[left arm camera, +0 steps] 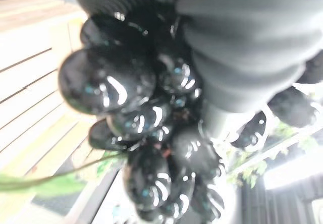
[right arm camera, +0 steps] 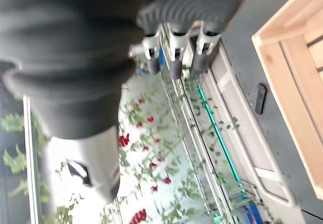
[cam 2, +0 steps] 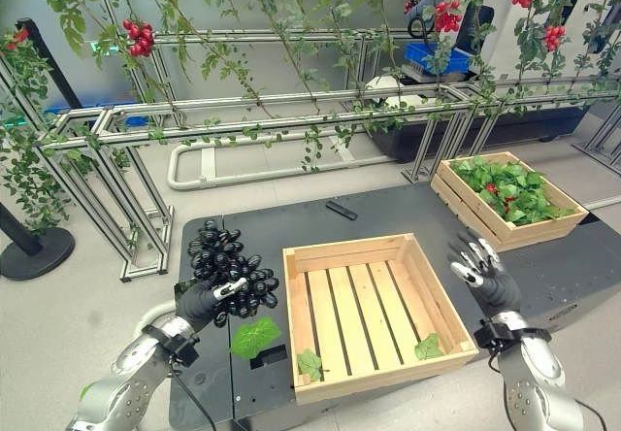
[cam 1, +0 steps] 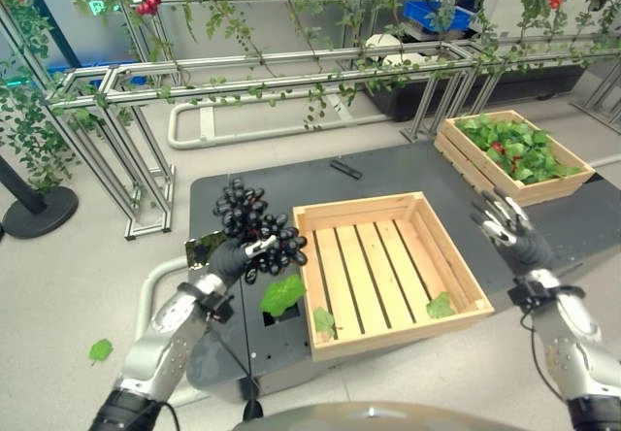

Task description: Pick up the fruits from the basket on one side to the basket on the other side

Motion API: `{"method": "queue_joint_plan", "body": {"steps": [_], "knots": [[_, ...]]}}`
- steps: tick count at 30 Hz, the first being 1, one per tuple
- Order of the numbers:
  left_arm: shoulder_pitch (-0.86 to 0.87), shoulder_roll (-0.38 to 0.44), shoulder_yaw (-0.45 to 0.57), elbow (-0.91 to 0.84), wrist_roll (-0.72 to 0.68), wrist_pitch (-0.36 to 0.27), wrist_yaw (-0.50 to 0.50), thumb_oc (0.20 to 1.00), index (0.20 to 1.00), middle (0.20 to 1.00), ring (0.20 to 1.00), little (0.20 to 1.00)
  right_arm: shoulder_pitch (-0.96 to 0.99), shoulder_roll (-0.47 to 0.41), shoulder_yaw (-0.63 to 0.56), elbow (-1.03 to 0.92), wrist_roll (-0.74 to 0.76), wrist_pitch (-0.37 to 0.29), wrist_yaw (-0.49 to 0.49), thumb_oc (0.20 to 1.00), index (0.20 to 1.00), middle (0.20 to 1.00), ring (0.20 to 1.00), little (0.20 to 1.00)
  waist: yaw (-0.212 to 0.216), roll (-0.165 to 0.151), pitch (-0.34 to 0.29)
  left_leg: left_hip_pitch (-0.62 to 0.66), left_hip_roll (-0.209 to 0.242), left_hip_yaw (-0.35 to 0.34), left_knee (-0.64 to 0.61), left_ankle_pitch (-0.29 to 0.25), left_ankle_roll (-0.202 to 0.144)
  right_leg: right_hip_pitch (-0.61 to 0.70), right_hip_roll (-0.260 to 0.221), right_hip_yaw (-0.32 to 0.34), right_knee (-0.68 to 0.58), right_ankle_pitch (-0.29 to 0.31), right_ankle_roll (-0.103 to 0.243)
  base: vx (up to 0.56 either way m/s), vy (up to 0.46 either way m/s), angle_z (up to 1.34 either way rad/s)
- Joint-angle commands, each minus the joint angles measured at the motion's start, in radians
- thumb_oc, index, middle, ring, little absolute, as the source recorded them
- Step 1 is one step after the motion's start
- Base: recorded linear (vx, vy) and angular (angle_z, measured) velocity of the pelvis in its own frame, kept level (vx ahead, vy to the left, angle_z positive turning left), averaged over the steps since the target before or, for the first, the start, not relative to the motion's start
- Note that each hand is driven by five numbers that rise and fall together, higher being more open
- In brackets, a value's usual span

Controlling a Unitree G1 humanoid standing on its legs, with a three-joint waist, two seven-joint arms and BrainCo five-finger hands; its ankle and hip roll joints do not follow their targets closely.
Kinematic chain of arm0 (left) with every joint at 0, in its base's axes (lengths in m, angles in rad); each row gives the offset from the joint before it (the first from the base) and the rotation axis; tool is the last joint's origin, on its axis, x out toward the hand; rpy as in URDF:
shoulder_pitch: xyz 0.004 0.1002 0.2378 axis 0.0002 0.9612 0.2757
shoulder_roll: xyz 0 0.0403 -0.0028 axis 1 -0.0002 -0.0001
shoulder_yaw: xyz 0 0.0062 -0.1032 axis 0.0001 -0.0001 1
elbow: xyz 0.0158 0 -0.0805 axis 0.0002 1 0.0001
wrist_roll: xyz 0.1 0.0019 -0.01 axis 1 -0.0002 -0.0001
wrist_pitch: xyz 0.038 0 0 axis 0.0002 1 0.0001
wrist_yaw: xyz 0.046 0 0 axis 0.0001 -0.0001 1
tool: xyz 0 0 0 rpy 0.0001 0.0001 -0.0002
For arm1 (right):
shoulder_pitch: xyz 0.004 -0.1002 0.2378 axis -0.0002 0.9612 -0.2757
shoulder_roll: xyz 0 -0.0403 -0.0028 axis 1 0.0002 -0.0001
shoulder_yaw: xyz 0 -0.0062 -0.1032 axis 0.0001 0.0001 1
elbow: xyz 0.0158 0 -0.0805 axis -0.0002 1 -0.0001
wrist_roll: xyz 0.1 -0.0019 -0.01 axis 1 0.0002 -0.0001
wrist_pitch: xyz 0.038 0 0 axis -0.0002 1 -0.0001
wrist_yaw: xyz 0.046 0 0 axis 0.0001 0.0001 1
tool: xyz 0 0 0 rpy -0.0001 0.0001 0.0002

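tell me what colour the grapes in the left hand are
Glossy black grapes, held in the left hand; the left wrist view shows them best.

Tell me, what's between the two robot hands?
The open-slatted wooden crate sits between the left hand, holding black grapes, and the right hand, in both eye views.

left hand (cam 1: 230, 256) fingers: in front of grapes (cam 1: 254, 225) | leaf (left arm camera: 35, 184): blurred

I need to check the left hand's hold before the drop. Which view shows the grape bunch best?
The right eye view: the whole black grape bunch shows in the left hand, left of the empty wooden crate. The left eye view shows much the same. The left wrist view shows a few close-up grapes; the right wrist view looks elsewhere.
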Motion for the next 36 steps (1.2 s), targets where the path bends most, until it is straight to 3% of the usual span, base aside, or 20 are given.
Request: {"method": "queue_joint_plan", "body": {"steps": [1, 5, 7, 9, 11, 14, 15, 17, 19, 20, 22, 24, 26, 28, 30, 31, 33, 34, 35, 36], "knots": [[-0.033, 0.005, 0.107, -0.100, -0.070, -0.106, -0.025, 0.200, 0.200, 0.200, 0.200, 0.200, -0.062, -0.006, -0.044, -0.023, -0.044, -0.072, -0.003, 1.000, 1.000, 1.000, 1.000, 1.000, -0.011, -0.014, -0.002, 0.069, 0.019, -0.024, 0.082, -0.158, 0.026, -0.103, -0.023, -0.013, 0.136, -0.032, 0.022, 0.00, 0.000, 0.00], [-0.006, -0.012, 0.151, -0.123, -0.073, -0.125, -0.017, 0.200, 0.200, 0.200, 0.200, 0.200, -0.078, 0.001, -0.025, -0.034, -0.047, -0.068, 0.003, 1.000, 1.000, 1.000, 1.000, 1.000, -0.003, -0.004, 0.010, 0.069, 0.031, -0.022, 0.098, -0.161, 0.026, -0.139, -0.021, -0.010, 0.213, -0.065, 0.014, -0.07, -0.062, -0.07], [0.001, -0.023, 0.183, -0.147, -0.074, -0.154, 0.004, 0.200, 0.200, 0.200, 0.200, 0.200, -0.128, -0.017, 0.008, -0.042, -0.052, -0.073, 0.002, 1.000, 1.000, 1.000, 1.000, 1.000, 0.020, 0.004, 0.049, 0.039, 0.056, -0.035, 0.113, -0.147, 0.023, -0.204, -0.010, -0.010, 0.293, -0.094, 0.003, -0.25, -0.144, -0.08], [0.000, -0.026, 0.199, -0.173, -0.065, -0.172, 0.019, 0.200, 0.200, 0.200, 0.200, 0.200, -0.152, -0.016, 0.015, -0.062, -0.039, -0.090, -0.011, 1.000, 1.000, 1.000, 1.000, 1.000, 0.049, 0.007, 0.076, -0.038, 0.084, -0.080, 0.089, -0.065, -0.002, -0.249, 0.011, -0.043, 0.299, -0.110, -0.020, -0.34, -0.197, -0.12], [-0.018, -0.035, 0.200, -0.181, -0.051, -0.192, 0.040, 0.200, 0.200, 0.200, 0.200, 0.200, -0.157, -0.011, 0.007, -0.075, -0.041, -0.123, -0.036, 1.000, 1.000, 1.000, 1.000, 1.000, 0.066, 0.009, 0.085, -0.114, 0.104, -0.102, 0.017, 0.051, -0.054, -0.288, 0.014, -0.105, 0.283, -0.112, -0.027, -0.32, -0.131, 0.15], [-0.033, -0.047, 0.220, -0.190, -0.043, -0.205, 0.040, 0.200, 0.200, 0.200, 0.200, 0.200, -0.165, -0.005, -0.023, -0.098, -0.039, -0.132, -0.054, 1.000, 1.000, 1.000, 1.000, 1.000, 0.061, -0.016, 0.069, -0.132, 0.090, -0.091, 0.036, 0.012, -0.047, -0.297, -0.011, -0.153, 0.209, -0.077, -0.021, -0.26, -0.119, 1.05], [-0.012, -0.070, 0.239, -0.184, -0.051, -0.212, 0.042, 0.200, 0.200, 0.200, 0.200, 0.200, -0.155, 0.024, -0.020, -0.104, -0.028, -0.153, -0.060, 1.000, 1.000, 1.000, 1.000, 1.000, 0.040, -0.024, 0.058, -0.080, 0.089, -0.054, 0.142, -0.065, -0.025, -0.296, -0.015, -0.209, 0.166, -0.047, -0.025, -0.26, -0.150, 0.80], [0.013, -0.081, 0.254, -0.189, -0.053, -0.214, 0.029, 0.200, 0.200, 0.200, 0.200, 0.200, -0.141, 0.036, -0.022, -0.115, -0.032, -0.146, -0.049, 1.000, 1.000, 1.000, 1.000, 1.000, 0.022, -0.022, 0.048, 0.000, 0.068, -0.061, 0.239, -0.148, -0.024, -0.299, -0.030, -0.238, 0.137, -0.011, -0.029, -0.23, -0.075, 0.51], [0.033, -0.094, 0.274, -0.189, -0.038, -0.228, 0.040, 0.200, 0.200, 0.200, 0.200, 0.200, -0.135, 0.047, -0.024, -0.109, -0.034, -0.146, -0.050, 1.000, 1.000, 1.000, 1.000, 1.000, 0.007, -0.009, 0.041, 0.091, 0.032, -0.120, 0.333, -0.198, -0.034, -0.305, -0.035, -0.244, 0.107, 0.031, -0.027, -0.14, 0.067, 0.69], [0.034, -0.094, 0.275, -0.190, -0.038, -0.228, 0.040, 0.200, 0.200, 0.200, 0.200, 0.200, -0.135, 0.047, -0.023, -0.109, -0.035, -0.147, -0.051, 1.000, 1.000, 1.000, 1.000, 1.000, 0.005, -0.007, 0.043, 0.090, 0.034, -0.123, 0.340, -0.203, -0.034, -0.302, -0.033, -0.246, 0.106, 0.031, -0.027, -0.19, 0.143, 1.10], [0.034, -0.106, 0.309, -0.187, -0.014, -0.255, 0.082, 0.200, 0.200, 0.200, 0.200, 0.200, -0.140, 0.054, -0.024, -0.099, -0.037, -0.149, -0.060, 1.000, 1.000, 1.000, 1.000, 1.000, -0.009, 0.012, 0.034, 0.171, -0.007, -0.181, 0.373, -0.264, -0.024, -0.338, -0.050, -0.247, 0.106, 0.075, -0.016, -0.26, 0.233, 0.91], [0.032, -0.110, 0.324, -0.202, 0.002, -0.263, 0.099, 0.200, 0.200, 0.200, 0.200, 0.200, -0.132, 0.062, -0.035, -0.114, -0.034, -0.151, -0.069, 1.000, 1.000, 1.000, 1.000, 1.000, -0.022, 0.023, 0.039, 0.184, -0.003, -0.151, 0.334, -0.322, -0.002, -0.362, -0.081, -0.258, 0.130, 0.087, 0.000, -0.25, 0.263, 0.33], [0.028, -0.116, 0.312, -0.206, 0.008, -0.257, 0.100, 0.200, 0.200, 0.200, 0.200, 0.200, -0.120, 0.071, -0.042, -0.111, -0.033, -0.147, -0.075, 1.000, 1.000, 1.000, 1.000, 1.000, -0.032, 0.015, 0.040, 0.204, -0.009, -0.094, 0.305, -0.414, 0.023, -0.373, -0.116, -0.258, 0.145, 0.106, 0.016, -0.20, 0.283, 0.32], [0.022, -0.108, 0.309, -0.209, 0.047, -0.270, 0.111, 0.200, 0.200, 0.200, 0.200, 0.200, -0.113, 0.087, -0.046, -0.104, -0.047, -0.150, -0.093, 1.000, 1.000, 1.000, 1.000, 1.000, -0.033, -0.005, 0.053, 0.183, -0.043, -0.071, 0.314, -0.468, 0.050, -0.385, -0.154, -0.239, 0.114, 0.171, 0.056, -0.27, 0.331, 0.16], [0.013, -0.104, 0.314, -0.205, 0.056, -0.270, 0.119, 0.200, 0.200, 0.200, 0.200, 0.200, -0.107, 0.100, -0.047, -0.111, -0.053, -0.150, -0.098, 1.000, 1.000, 1.000, 1.000, 1.000, -0.029, -0.020, 0.064, 0.166, -0.066, -0.064, 0.322, -0.477, 0.061, -0.388, -0.170, -0.230, 0.091, 0.198, 0.074, -0.28, 0.246, 0.23], [0.010, -0.095, 0.327, -0.198, 0.076, -0.270, 0.130, 0.200, 0.200, 0.200, 0.200, 0.200, -0.102, 0.119, -0.038, -0.112, -0.073, -0.148, -0.103, 1.000, 1.000, 1.000, 1.000, 1.000, -0.025, -0.038, 0.087, 0.141, -0.097, -0.040, 0.307, -0.465, 0.072, -0.391, -0.198, -0.235, 0.046, 0.250, 0.111, -0.34, 0.272, 0.10], [0.012, -0.086, 0.336, -0.202, 0.105, -0.273, 0.142, 0.200, 0.200, 0.200, 0.200, 0.200, -0.107, 0.129, -0.035, -0.115, -0.080, -0.146, -0.104, 1.000, 1.000, 1.000, 1.000, 1.000, -0.022, -0.050, 0.100, 0.130, -0.112, -0.033, 0.304, -0.452, 0.076, -0.393, -0.216, -0.228, 0.027, 0.268, 0.125, -0.37, 0.264, -0.08], [0.018, -0.085, 0.349, -0.199, 0.108, -0.274, 0.154, 0.200, 0.200, 0.200, 0.200, 0.200, -0.093, 0.149, -0.033, -0.098, -0.087, -0.144, -0.122, 1.000, 1.000, 1.000, 1.000, 1.000, -0.044, -0.034, 0.121, 0.103, -0.109, -0.049, 0.281, -0.417, 0.095, -0.405, -0.200, -0.074, 0.081, 0.242, 0.124, -0.29, 0.180, -0.21], [0.017, -0.085, 0.350, -0.198, 0.108, -0.274, 0.154, 0.200, 0.200, 0.200, 0.200, 0.200, -0.095, 0.150, -0.033, -0.097, -0.087, -0.144, -0.122, 1.000, 1.000, 1.000, 1.000, 1.000, -0.042, -0.043, 0.118, 0.099, -0.120, -0.046, 0.276, -0.409, 0.097, -0.418, -0.210, -0.065, 0.088, 0.242, 0.124, -0.45, 0.290, 0.21], [0.010, -0.074, 0.348, -0.184, 0.117, -0.273, 0.161, 0.200, 0.200, 0.200, 0.200, 0.200, -0.083, 0.147, -0.026, -0.105, -0.096, -0.138, -0.113, 1.000, 1.000, 1.000, 1.000, 1.000, -0.043, -0.030, 0.118, 0.079, -0.126, -0.043, 0.271, -0.400, 0.110, -0.401, -0.170, 0.012, 0.148, 0.192, 0.108, -0.33, 0.179, 0.27]]}}
